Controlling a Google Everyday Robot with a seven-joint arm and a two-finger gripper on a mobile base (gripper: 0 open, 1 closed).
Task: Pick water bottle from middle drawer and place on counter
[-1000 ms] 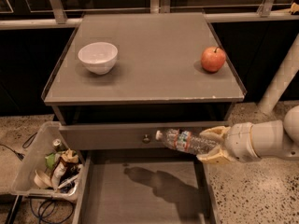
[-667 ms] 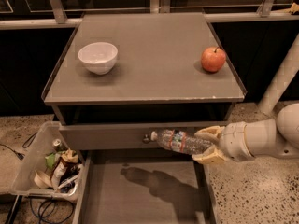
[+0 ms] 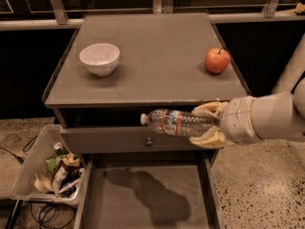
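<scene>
The water bottle [image 3: 175, 122] is clear with a white cap and a red-and-blue label. It lies level in the air, cap to the left, in front of the counter's front edge and above the open middle drawer [image 3: 147, 199]. My gripper [image 3: 206, 124] comes in from the right and is shut on the bottle's base end. The counter [image 3: 152, 61] lies just behind and slightly above the bottle. The drawer floor is bare, with the arm's shadow on it.
A white bowl [image 3: 99, 58] sits on the counter at the left and a red apple [image 3: 217, 60] at the right. A grey drawer front with a round knob [image 3: 149, 141] is below the bottle. A bin of trash [image 3: 47, 171] stands on the floor at the left.
The gripper has lifted the bottle upward and a little left, from the level of the knobbed drawer front to just under the counter's edge.
</scene>
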